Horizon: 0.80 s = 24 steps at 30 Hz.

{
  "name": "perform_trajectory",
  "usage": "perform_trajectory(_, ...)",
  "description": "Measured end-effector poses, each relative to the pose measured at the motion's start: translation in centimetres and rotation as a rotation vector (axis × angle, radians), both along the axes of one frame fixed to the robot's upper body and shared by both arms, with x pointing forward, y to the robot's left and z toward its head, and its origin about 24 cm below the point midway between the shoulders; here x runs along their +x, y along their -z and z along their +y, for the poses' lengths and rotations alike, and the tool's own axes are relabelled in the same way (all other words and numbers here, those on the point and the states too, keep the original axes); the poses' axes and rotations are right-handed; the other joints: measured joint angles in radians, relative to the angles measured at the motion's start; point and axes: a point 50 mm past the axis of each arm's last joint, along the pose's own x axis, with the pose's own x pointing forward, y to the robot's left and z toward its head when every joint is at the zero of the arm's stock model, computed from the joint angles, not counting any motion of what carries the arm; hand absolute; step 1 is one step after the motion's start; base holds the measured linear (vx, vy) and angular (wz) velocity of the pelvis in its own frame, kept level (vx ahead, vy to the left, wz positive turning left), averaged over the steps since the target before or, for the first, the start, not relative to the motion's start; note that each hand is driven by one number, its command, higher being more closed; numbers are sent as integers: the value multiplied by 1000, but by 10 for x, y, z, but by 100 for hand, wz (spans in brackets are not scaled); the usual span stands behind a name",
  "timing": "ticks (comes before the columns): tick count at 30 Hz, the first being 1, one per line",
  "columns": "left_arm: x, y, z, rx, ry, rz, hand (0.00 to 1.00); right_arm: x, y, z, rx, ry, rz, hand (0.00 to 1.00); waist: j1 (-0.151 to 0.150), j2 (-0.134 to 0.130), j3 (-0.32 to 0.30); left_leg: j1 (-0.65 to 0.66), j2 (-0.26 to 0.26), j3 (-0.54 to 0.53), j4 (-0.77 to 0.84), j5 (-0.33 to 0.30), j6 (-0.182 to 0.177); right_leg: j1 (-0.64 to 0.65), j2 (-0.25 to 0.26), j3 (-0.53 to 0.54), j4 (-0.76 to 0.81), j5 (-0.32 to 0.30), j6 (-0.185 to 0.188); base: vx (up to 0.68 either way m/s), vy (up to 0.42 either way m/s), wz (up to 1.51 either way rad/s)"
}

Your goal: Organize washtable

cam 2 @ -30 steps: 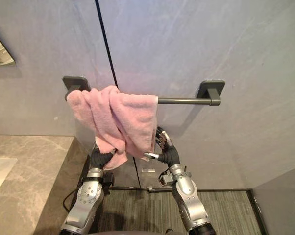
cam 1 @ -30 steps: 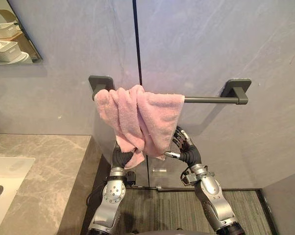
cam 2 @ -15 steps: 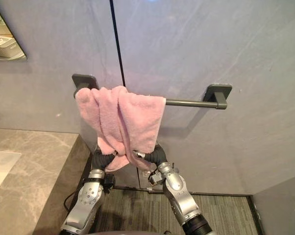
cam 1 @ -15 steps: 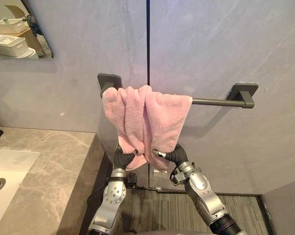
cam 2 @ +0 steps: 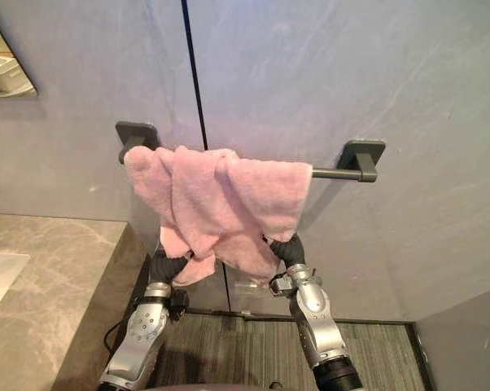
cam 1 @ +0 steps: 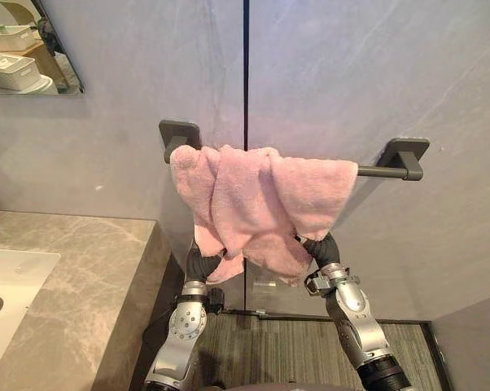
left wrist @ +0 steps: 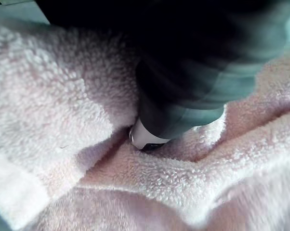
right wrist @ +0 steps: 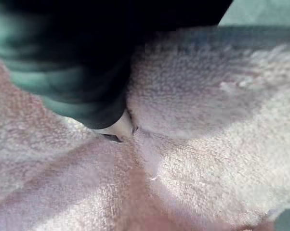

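At the far left the grey marble counter (cam 1: 82, 269) with its white sink (cam 1: 9, 281) runs up to the wall, and beside it the dark towel bar (cam 1: 383, 171) is fixed across the grey panels. The pink towel (cam 1: 261, 195) hangs over that bar, bunched and twisted near the left bracket and spread thinner toward the right, leaving a short bare stretch before the right bracket. The left hand (cam 1: 201, 262) is pushed up into the lower left folds; whether it grasps the cloth or only presses it, I cannot tell. The right hand (cam 1: 320, 248) sits under the lower right corner, buried the same way, and there too I cannot tell. The job looks like spreading the towel flat. To do that well, I would draw the two lower corners apart gently and level, without tugging downward, so the cloth does not slide off the bar, and loosen the twist at the left.
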Motion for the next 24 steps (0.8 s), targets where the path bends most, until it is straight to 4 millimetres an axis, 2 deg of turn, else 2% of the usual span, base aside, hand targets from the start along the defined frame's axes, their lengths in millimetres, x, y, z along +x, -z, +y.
perform_trajectory(3, 1, -2, 5, -10, -29, -8, 100, -1, 1, -2, 2, 23, 3, 100, -1, 0, 0, 1, 0, 1, -2, 0, 0, 0, 0, 0, -2, 0, 0, 0, 0, 0)
perform_trajectory(24, 4, -15, -7, -72, 7, -63, 100, -6, 1, -24, 26, 162, 6, 100, -2, 20, 13, 1, 0, 1, -2, -1, -1, 0, 0, -1, -4, -1, 1, 0, 0, 0)
